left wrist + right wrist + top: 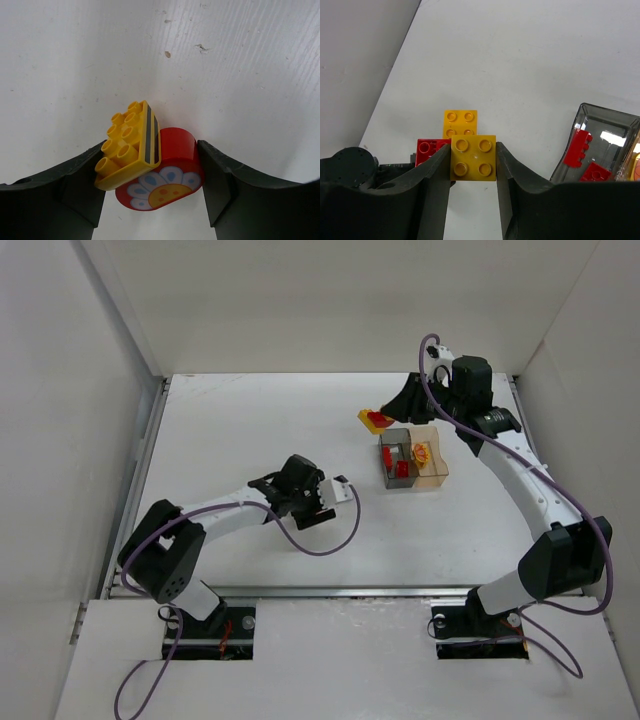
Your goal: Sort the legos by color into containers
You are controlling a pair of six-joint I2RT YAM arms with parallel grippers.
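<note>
Clamps yellow square brick [473,157] in right claw [472,150]; needs amber container [433,466], base-ward past grey container [397,455]. Brackets tilted yellow brick [125,145], red round brick [167,175] in left claw [150,155], grip unclear.

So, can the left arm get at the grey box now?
Probably yes: only bare table lies between the left gripper and the grey box, and the right gripper sits beyond it, off that line.

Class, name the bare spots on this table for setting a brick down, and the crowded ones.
Free: table's far left; near strip between left arm and right arm. Crowded: far right: containers, other bricks, right gripper clamping a yellow brick.
</note>
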